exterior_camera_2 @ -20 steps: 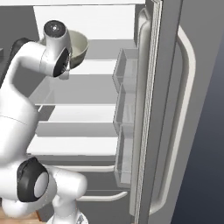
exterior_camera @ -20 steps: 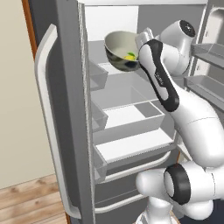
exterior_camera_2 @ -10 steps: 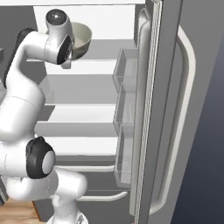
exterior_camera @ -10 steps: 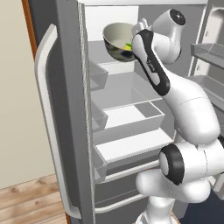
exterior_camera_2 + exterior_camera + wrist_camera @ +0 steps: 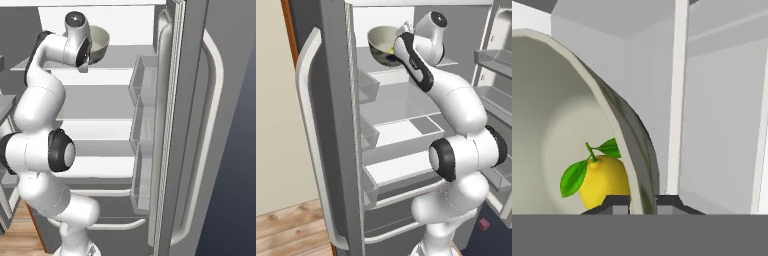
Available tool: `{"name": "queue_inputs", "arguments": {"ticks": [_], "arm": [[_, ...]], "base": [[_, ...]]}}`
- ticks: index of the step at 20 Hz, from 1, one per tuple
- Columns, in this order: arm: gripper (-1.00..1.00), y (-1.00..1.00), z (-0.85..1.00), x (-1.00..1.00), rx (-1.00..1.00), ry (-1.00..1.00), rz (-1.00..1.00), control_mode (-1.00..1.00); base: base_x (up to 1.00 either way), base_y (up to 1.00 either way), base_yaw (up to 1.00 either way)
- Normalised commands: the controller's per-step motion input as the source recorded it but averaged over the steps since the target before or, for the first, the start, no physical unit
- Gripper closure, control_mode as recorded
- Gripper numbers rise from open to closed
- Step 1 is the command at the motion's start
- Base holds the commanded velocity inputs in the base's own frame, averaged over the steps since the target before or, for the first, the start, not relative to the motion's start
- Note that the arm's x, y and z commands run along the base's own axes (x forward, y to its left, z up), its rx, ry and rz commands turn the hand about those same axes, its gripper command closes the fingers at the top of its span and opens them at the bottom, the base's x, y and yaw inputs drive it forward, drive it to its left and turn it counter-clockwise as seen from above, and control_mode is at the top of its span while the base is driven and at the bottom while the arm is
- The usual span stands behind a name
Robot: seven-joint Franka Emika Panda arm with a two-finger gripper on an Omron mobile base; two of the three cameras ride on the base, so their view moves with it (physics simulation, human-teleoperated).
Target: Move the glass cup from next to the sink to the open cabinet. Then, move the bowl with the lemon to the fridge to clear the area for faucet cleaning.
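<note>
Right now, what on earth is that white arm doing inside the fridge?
The arm is putting away a bowl with a lemon in it. Its gripper is clamped on the bowl's rim, one finger inside and one outside, holding the bowl up by the top shelf of the open fridge. The bowl is tilted and looks not yet set down; the lemon lies against its inner wall.

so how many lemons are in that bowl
1. A single lemon with green leaves lies inside the bowl, whose rim the gripper pinches; the wall may hide more.

White arm (image 5: 456, 107), dark joints
</note>
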Motion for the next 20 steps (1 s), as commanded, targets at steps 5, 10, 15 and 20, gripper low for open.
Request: {"name": "queue_inputs", "arguments": {"ticks": [5,10,15,20], "arm": [[1.0,0.13,-0.17,0.69,0.0,0.04,0.0,-1.0],[1.0,0.07,-0.22,0.52,0.0,0.08,0.0,-1.0],[-1.0,0.01,-0.02,0.28,0.0,0.12,0.0,-1.0],[-1.0,0.0,0.01,-0.48,0.0,-0.13,0.0,-1.0]], "base": [[0.0,0.0,0.0],[0.0,0.0,0.0],[0.0,0.0,0.0],[0.0,0.0,0.0]]}}
